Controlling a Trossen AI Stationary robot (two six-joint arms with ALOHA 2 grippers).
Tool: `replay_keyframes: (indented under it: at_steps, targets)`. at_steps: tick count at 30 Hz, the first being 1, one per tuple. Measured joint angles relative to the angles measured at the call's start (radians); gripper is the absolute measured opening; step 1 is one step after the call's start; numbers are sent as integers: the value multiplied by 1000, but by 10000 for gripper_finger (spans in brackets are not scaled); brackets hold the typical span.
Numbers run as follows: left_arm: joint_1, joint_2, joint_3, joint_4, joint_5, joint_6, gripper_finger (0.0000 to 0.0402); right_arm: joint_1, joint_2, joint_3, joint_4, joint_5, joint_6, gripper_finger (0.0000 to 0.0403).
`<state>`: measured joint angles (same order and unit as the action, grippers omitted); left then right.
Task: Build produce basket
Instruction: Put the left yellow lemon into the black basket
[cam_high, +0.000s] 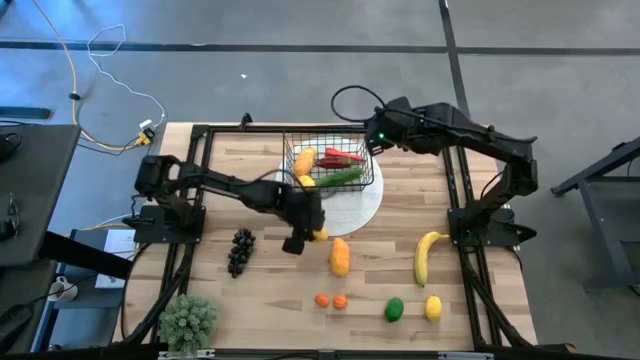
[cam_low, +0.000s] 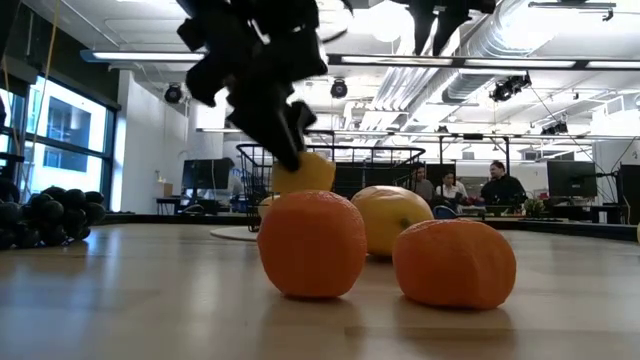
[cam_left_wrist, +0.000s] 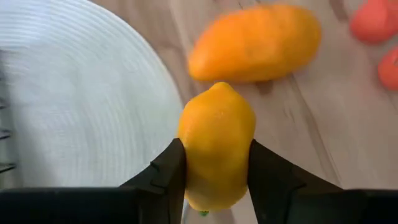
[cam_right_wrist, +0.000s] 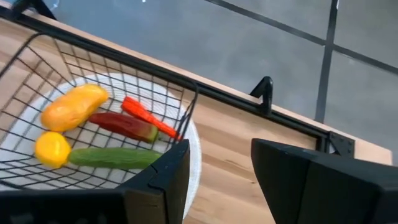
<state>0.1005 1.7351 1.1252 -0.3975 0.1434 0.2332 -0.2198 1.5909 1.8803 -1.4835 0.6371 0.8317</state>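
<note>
The black wire basket (cam_high: 330, 165) stands on a round white plate (cam_high: 368, 205) at the table's far middle. It holds a yellow-orange fruit (cam_right_wrist: 73, 106), a lemon (cam_right_wrist: 51, 149), a green cucumber (cam_right_wrist: 115, 157) and red chillies (cam_right_wrist: 149, 118). My left gripper (cam_high: 312, 230) hovers near the plate's near edge, shut on a yellow lemon (cam_left_wrist: 216, 146). My right gripper (cam_right_wrist: 221, 180) hangs open above the basket's far right corner (cam_high: 375, 135), touching nothing. My left gripper pinches the lemon between its two fingers (cam_left_wrist: 168, 168), which lie on its long sides (cam_left_wrist: 189, 155) about halfway along. The fingers come from above, slanting toward the table's right. The lemon's pointed end (cam_left_wrist: 217, 87) sticks out past the fingertips. In the low view the lemon (cam_low: 305, 172) hangs clear of the table.
On the bare wood near the plate lie an orange-yellow fruit (cam_high: 340, 256), two orange pieces (cam_high: 330, 300), a banana (cam_high: 428, 255), a lime (cam_high: 394, 309), another lemon (cam_high: 433, 307) and dark grapes (cam_high: 240, 250). A spiky potted plant (cam_high: 188, 320) stands at the near left corner. People sit beyond the table.
</note>
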Motion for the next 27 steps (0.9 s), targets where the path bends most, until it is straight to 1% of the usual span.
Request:
replay_keyframes:
  at_steps: [4, 6, 11, 15, 18, 19, 21, 27]
  targets:
    - [42, -72, 0, -4, -5, -31, 121, -34, 0, 0, -1, -15, -50, 154]
    - [63, -110, 0, 0, -23, -48, 121, -51, 0, 0, -1, -43, -90, 154]
    - [121, -206, 0, 4, -128, -48, 121, -92, 0, 0, -1, -127, -176, 154]
    - [178, -263, 1, 13, -217, -47, 121, -108, -1, 0, -1, -150, -205, 154]
    - [226, -281, 1, 22, -292, -43, 121, -114, -1, 0, -1, -169, -212, 154]
    - [244, -280, 1, 23, -302, -38, 122, -115, -1, 0, -1, -179, -214, 154]
    - [280, -274, 1, 18, -298, -25, 122, -120, -1, 0, -1, -199, -236, 154]
    - [352, -210, 0, 19, -228, -21, 123, -121, -1, 0, 1, -210, -287, 154]
